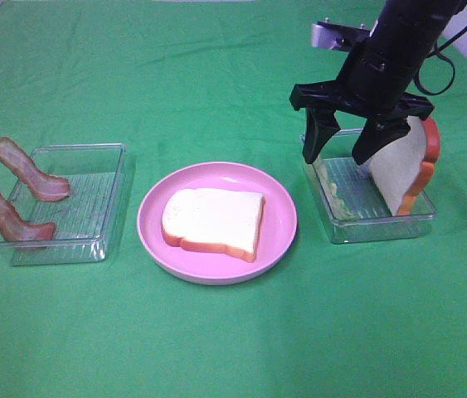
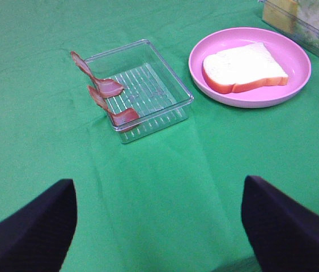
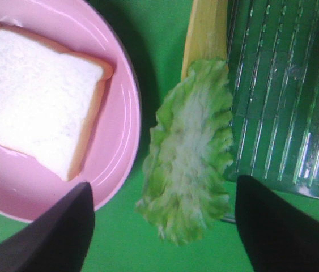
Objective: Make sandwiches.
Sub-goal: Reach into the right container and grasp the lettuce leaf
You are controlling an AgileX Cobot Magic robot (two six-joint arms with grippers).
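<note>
A white bread slice (image 1: 214, 221) with orange-brown crust lies flat on the pink plate (image 1: 279, 240). Another bread slice (image 1: 403, 170) leans upright in the right clear tray (image 1: 382, 228). My right gripper (image 1: 337, 156) hangs open just above this tray, nothing between its fingers. In the right wrist view a pale-green lettuce (image 3: 190, 153) leans over the tray wall nearest the plate, with yellow cheese (image 3: 205, 28) behind it, and the gripper (image 3: 164, 226) stands over the lettuce. Two bacon strips (image 1: 30, 174) (image 1: 9, 217) rest on the left tray's edge. My left gripper (image 2: 159, 226) is open over bare cloth.
The left clear tray (image 1: 92, 203) holds only the bacon, draped over its outer wall. A green cloth (image 1: 233, 340) covers the whole table. The right arm's black body and cable rise above the right tray toward the back right corner.
</note>
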